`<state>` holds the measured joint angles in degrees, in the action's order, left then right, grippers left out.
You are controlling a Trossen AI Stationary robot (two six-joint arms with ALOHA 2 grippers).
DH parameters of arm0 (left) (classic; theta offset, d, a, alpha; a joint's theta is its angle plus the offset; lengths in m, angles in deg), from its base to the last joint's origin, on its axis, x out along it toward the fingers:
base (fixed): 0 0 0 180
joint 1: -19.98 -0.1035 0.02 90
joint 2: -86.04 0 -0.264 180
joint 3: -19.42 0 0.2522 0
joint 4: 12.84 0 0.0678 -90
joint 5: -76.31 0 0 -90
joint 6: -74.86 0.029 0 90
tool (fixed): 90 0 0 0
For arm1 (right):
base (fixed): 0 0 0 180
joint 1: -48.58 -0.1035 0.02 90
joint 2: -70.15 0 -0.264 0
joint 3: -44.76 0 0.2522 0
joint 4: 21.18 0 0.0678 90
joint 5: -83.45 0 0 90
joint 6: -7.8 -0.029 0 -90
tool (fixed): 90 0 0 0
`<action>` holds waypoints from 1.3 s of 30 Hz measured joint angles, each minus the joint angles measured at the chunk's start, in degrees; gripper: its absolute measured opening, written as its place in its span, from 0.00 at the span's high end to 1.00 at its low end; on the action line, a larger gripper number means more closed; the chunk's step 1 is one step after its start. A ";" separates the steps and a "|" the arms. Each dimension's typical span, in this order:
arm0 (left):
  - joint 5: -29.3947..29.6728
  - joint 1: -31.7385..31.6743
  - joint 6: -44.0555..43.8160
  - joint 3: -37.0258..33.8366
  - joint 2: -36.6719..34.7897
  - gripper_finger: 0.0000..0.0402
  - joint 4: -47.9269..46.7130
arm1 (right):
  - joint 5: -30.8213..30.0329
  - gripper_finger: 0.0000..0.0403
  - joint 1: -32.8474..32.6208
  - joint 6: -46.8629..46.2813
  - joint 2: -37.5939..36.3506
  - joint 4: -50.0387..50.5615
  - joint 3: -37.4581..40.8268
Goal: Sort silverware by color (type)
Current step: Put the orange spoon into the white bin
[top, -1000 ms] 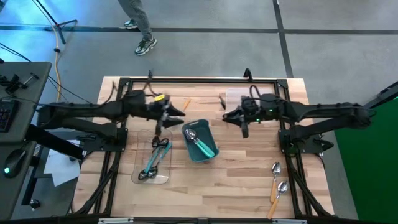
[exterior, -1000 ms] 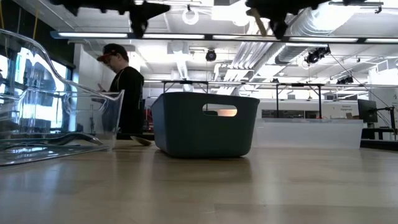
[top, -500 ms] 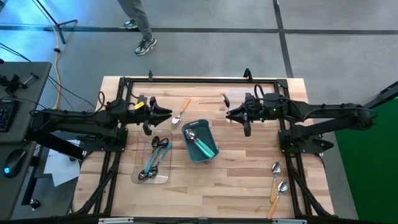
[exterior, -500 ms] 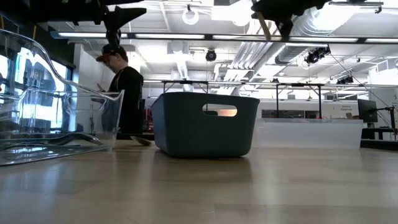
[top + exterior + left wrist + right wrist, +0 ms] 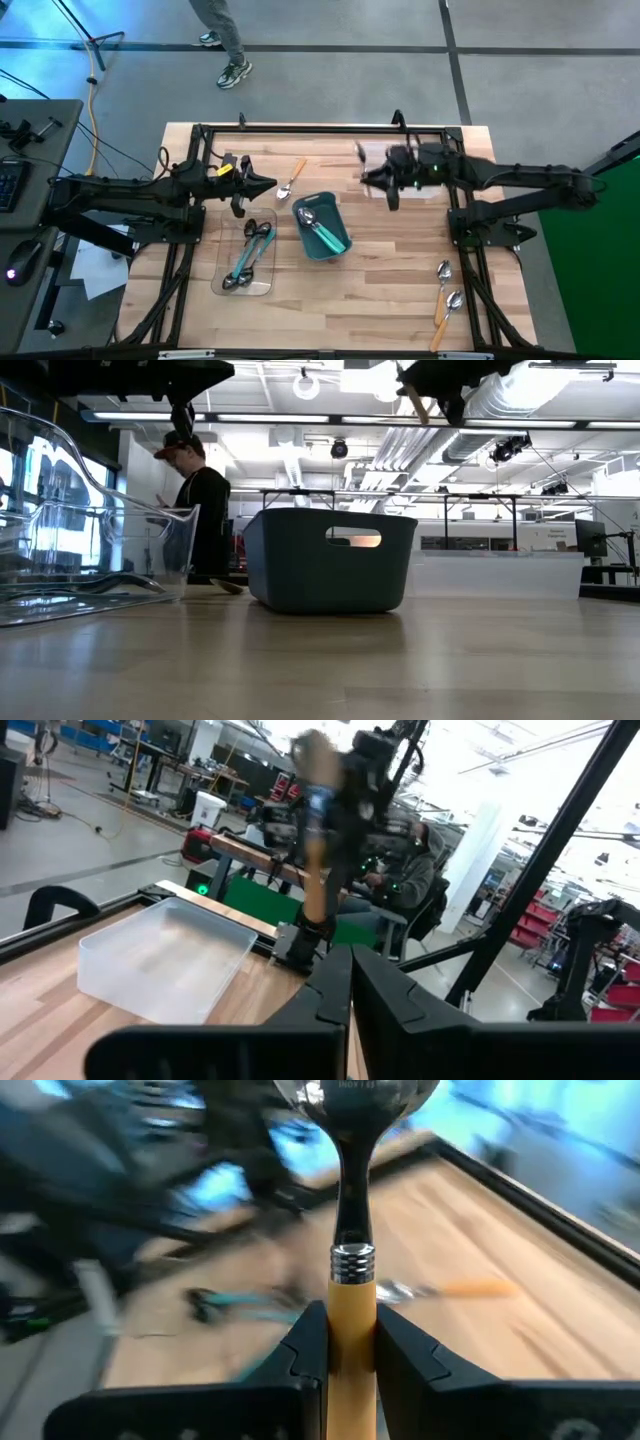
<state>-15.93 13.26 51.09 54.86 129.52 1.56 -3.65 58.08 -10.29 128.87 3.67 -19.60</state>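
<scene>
My right gripper (image 5: 368, 181) hangs over the table's far right part, shut on a spoon (image 5: 352, 1200) with an orange handle and a shiny bowl. My left gripper (image 5: 272, 186) stands at the far left, shut and empty (image 5: 350, 978). Another orange-handled spoon (image 5: 292, 178) lies flat on the wood just right of my left gripper. The teal bin (image 5: 322, 228) holds teal-handled spoons. Teal and dark spoons lie in a clear tray (image 5: 226, 285) at the left. Two orange-handled spoons (image 5: 444, 296) lie near the front right corner. My right gripper pinches the spoon's orange handle (image 5: 352, 1295) between its two fingers, just below the metal collar. The fingers come roughly level from the table's right and lie across the handle. The spoon stands about upright, bowl (image 5: 355, 1095) up, lifted clear of the table.
A second clear tray (image 5: 165, 960) stands at the far right under my right arm. The dark frame rail (image 5: 300, 128) runs along the far edge. A person (image 5: 195, 500) stands in the room behind the table. Bare wood (image 5: 360, 310) spreads across the near middle.
My left gripper has drawn back toward the table's left edge, away from the orange-handled spoon lying on the wood, and has shut empty. My right gripper has turned a little toward the far edge with its spoon still held.
</scene>
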 joint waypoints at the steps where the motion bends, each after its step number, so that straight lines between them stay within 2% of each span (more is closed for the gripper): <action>1: 0.00 0.00 0.00 0.00 0.00 1.00 0.00 | -0.32 0.90 1.72 0.04 0.43 4.62 -2.04; 4: 0.00 0.00 -0.02 0.00 0.00 1.00 0.00 | -3.47 0.90 6.92 0.14 2.90 19.69 -8.25; 9: -0.02 0.00 -0.04 0.00 0.00 1.00 0.00 | -3.66 0.90 16.45 4.90 9.41 38.51 -15.08; 16: 0.01 0.00 0.28 0.00 0.00 1.00 -0.02 | -3.11 0.90 24.67 19.32 20.17 49.47 -13.10; 20: 0.02 0.00 0.31 0.00 0.00 1.00 -0.02 | -2.84 0.90 26.83 22.12 25.57 51.02 -12.01; 25: 0.37 0.00 0.33 0.00 0.00 1.00 -0.02 | -0.41 0.90 27.78 23.50 30.49 45.92 -10.51; 33: 1.40 0.00 0.35 0.00 0.00 1.00 -0.04 | -0.85 0.90 27.78 22.41 38.47 38.52 -10.40; 39: 1.40 0.00 0.35 0.00 0.00 1.00 -0.04 | -1.29 0.90 27.78 19.92 43.21 37.68 -10.40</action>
<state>-14.53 13.26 51.44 54.86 129.52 1.52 -4.95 85.86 9.63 172.07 41.35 -30.00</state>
